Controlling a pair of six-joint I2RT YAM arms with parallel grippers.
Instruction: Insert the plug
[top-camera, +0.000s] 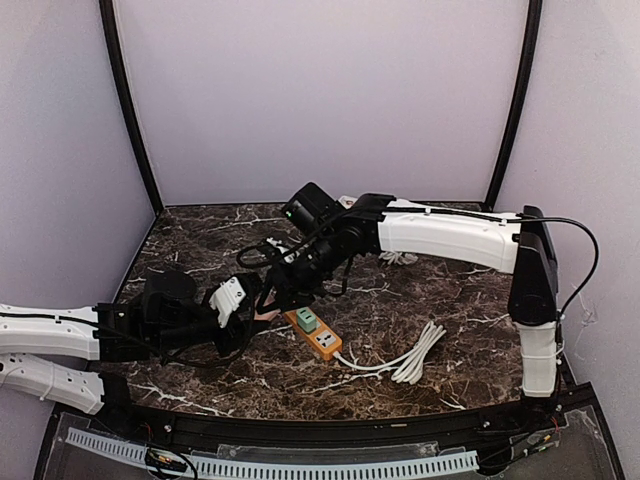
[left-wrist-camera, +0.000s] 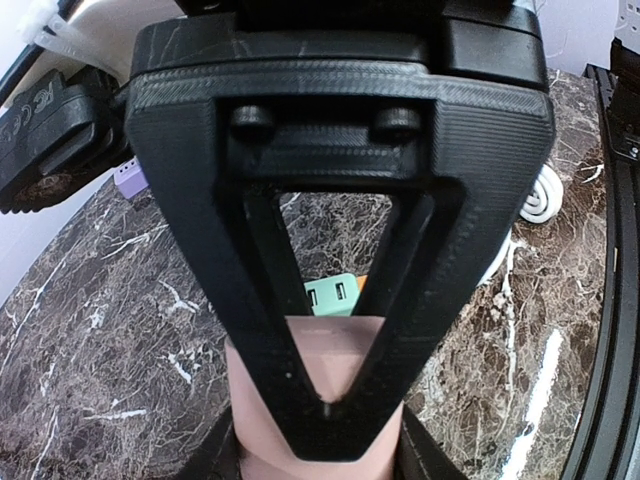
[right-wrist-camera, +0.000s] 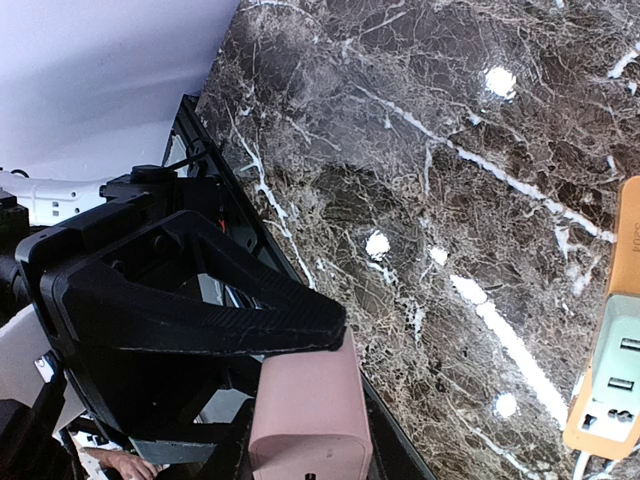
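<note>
Both grippers meet on the pink plug (top-camera: 266, 316) just left of the orange power strip (top-camera: 315, 332), above the marble table. My left gripper (top-camera: 252, 305) is shut on the plug (left-wrist-camera: 330, 345), which fills the bottom of the left wrist view. One right finger lies flat across the plug's face there. My right gripper (top-camera: 286, 292) is shut on the same plug (right-wrist-camera: 305, 410), and a left finger presses on its upper side. The strip's green sockets (left-wrist-camera: 334, 294) show beyond the plug, and the strip (right-wrist-camera: 612, 370) sits at the right edge of the right wrist view.
The strip's white cable (top-camera: 415, 358) lies coiled on the table (top-camera: 450, 300) to the right, near the right arm's base. A black cable (top-camera: 262, 250) loops behind the grippers. White walls close the back and sides. The black front rail (top-camera: 330, 432) runs along the near edge.
</note>
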